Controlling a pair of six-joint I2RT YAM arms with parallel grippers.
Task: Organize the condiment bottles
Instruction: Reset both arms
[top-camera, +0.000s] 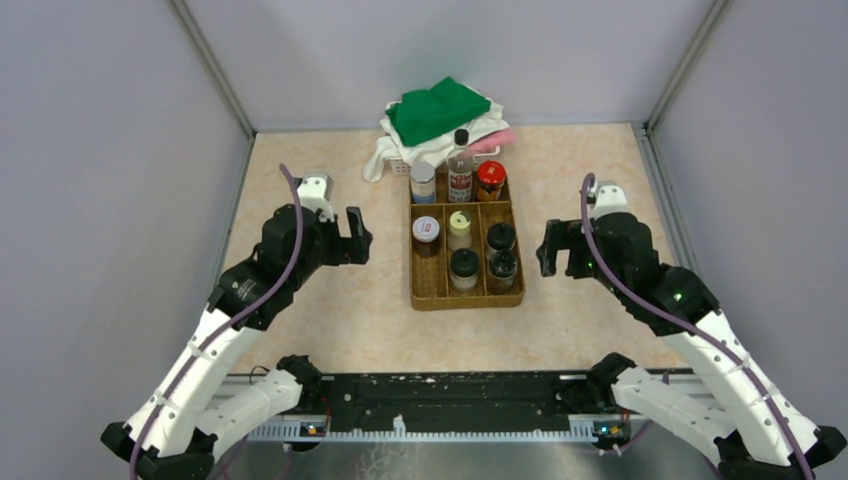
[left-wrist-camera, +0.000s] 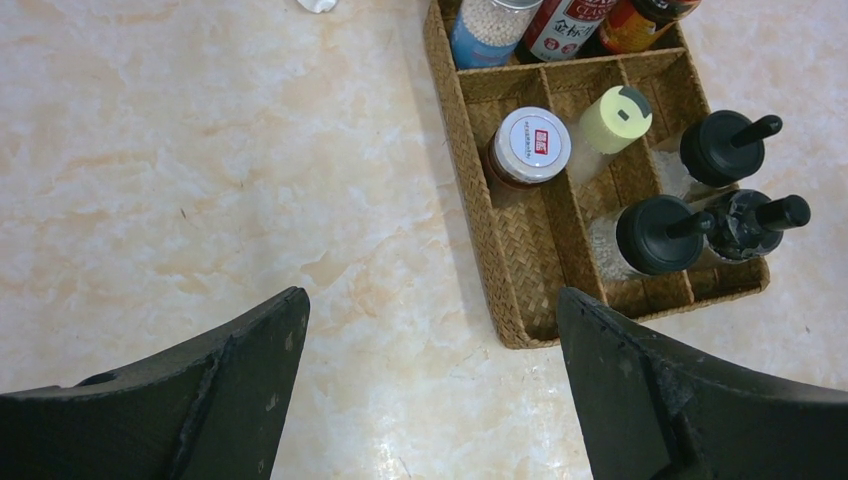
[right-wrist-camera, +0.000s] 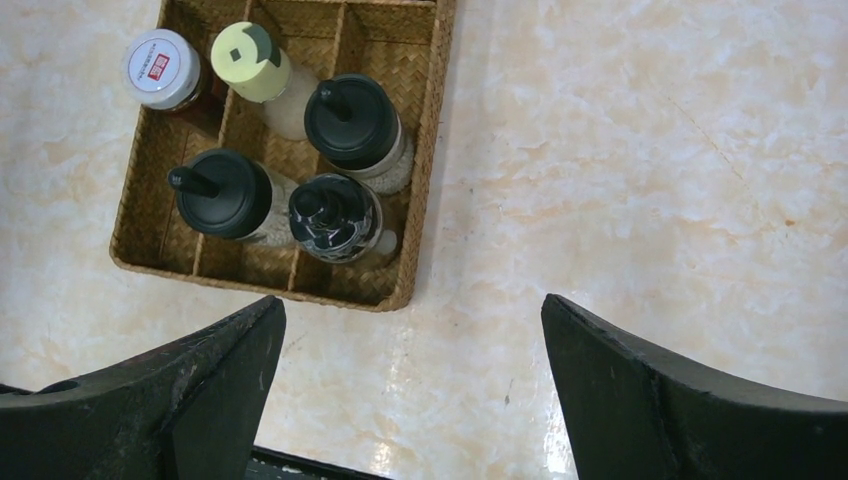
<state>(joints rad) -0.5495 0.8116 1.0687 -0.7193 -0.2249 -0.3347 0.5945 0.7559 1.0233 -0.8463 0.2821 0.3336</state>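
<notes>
Several condiment bottles stand upright in the brown woven tray (top-camera: 416, 292) at the table's middle. The back row holds a grey-lidded jar (top-camera: 423, 181), a tall clear black-capped bottle (top-camera: 460, 166) and a red-lidded jar (top-camera: 490, 178). In front stand a white-lidded jar (left-wrist-camera: 531, 145), a yellowish-lidded bottle (left-wrist-camera: 616, 118) and three black-lidded ones (right-wrist-camera: 352, 121). My left gripper (top-camera: 356, 238) hangs open left of the tray, nothing between its fingers (left-wrist-camera: 250, 370). The right gripper (top-camera: 553, 250) is open right of the tray, also empty.
A pile of green and white cloths (top-camera: 440, 118) lies right behind the tray against the back wall. Grey walls close in the left and right sides. A black rail (top-camera: 440, 402) runs along the near edge between the arm bases.
</notes>
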